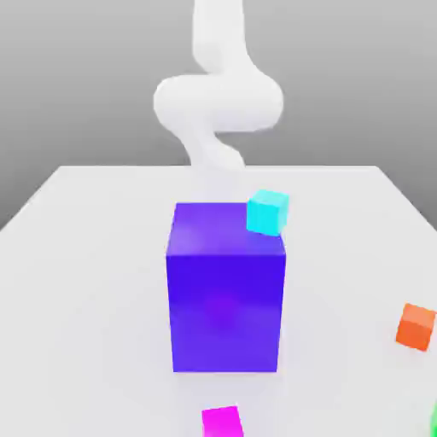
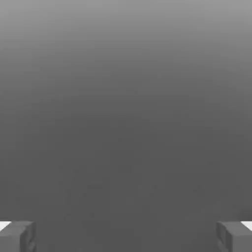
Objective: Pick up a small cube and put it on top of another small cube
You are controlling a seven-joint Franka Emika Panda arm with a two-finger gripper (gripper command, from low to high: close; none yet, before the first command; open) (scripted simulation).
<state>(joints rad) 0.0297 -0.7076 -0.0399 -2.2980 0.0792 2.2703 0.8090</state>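
1. in the hand view, the gripper [image 2: 126, 237] has its two fingers [image 2: 20, 237] wide apart, and nothing is held between them.
2. the small magenta cube [image 1: 223, 422] lies on the table [image 1: 94, 282], before the big blue-violet block [image 1: 226, 311], and is partly cut by the border of the exterior view.
3. the cyan cube [image 1: 267, 213] is seen at the block's top right corner in the exterior view; whether it touches there, i cannot tell surely.
4. the orange cube [image 1: 416, 328] lies at the exterior view's right.
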